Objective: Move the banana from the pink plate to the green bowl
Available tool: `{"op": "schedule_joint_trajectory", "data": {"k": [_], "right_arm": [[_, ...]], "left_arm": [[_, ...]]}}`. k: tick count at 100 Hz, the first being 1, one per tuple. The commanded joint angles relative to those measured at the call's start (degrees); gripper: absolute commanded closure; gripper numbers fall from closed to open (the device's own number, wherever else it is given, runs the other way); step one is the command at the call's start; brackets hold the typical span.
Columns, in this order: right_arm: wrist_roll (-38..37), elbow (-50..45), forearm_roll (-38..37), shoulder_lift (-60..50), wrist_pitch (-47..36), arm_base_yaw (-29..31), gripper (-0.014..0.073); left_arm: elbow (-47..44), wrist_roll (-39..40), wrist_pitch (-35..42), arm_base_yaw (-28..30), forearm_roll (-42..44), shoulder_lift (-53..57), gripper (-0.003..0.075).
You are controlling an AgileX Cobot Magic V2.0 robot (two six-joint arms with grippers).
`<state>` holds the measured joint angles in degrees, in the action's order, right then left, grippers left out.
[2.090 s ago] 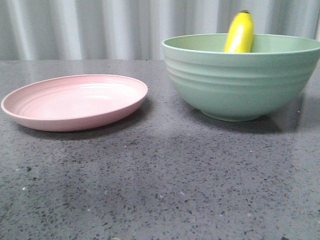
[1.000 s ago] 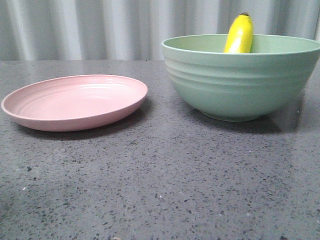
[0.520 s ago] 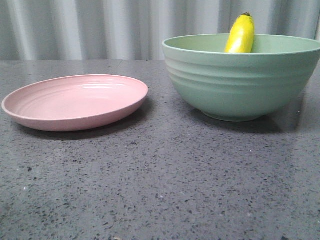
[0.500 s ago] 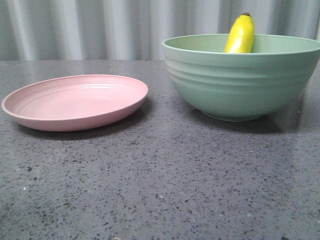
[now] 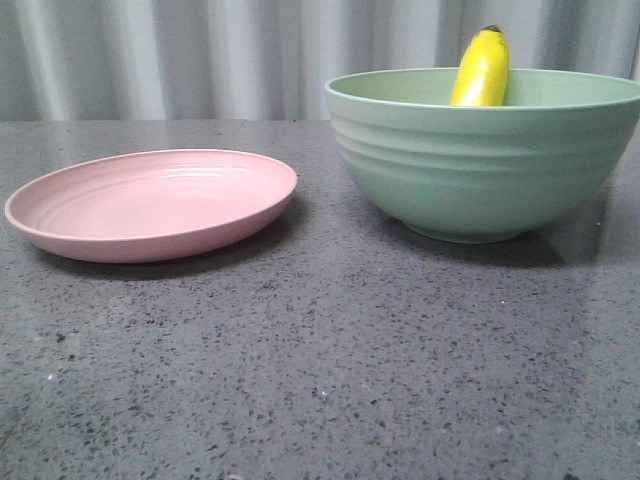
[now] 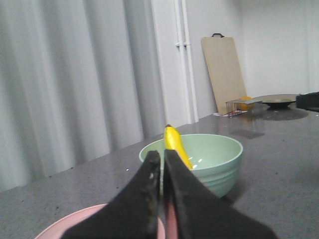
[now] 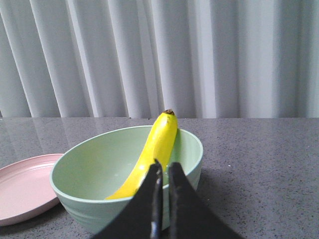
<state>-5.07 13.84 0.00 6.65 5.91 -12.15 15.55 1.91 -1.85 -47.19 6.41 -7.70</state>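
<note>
Both end effectors, left (image 6: 162, 158) and right (image 7: 163, 170), are clenched empty; the banana (image 5: 481, 68) leans inside the green bowl (image 5: 480, 170).

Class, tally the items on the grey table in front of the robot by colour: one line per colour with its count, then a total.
Pink: 1, the pink plate, with nothing on it.
Green: 1, the green bowl.
Yellow: 1, the banana, leaning inside the bowl with its dark tip above the rim.
Total: 3
</note>
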Motion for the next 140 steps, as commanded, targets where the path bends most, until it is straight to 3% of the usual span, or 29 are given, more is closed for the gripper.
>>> {"op": "schedule_joint_trajectory", "data": {"k": [1,27,55,97,140], "right_arm": [[0.3,1.5,-0.6,0.5,-4.2,0.3,0.0661],[0.3,1.5,-0.6,0.5,-4.2,0.3,0.0661],[0.3,1.5,-0.6,0.5,-4.2,0.3,0.0661],[0.3,1.5,-0.6,0.5,-4.2,0.3,0.0661],[0.3,1.5,-0.6,0.5,-4.2,0.3,0.0661]], "left_arm": [[0.5,0.0,3.7,3.4,0.0,-0.6,0.0741],[-6.0,0.0,4.1,21.1,-0.2,-0.6,0.0741],[-15.9,0.0,9.5,35.0,-6.4,-0.4,0.0741],[-16.2,0.0,-13.4,43.4,-6.4,9.5,0.0741],[-16.3,0.0,-12.7,43.5,-6.4,9.5,0.0741]]}}
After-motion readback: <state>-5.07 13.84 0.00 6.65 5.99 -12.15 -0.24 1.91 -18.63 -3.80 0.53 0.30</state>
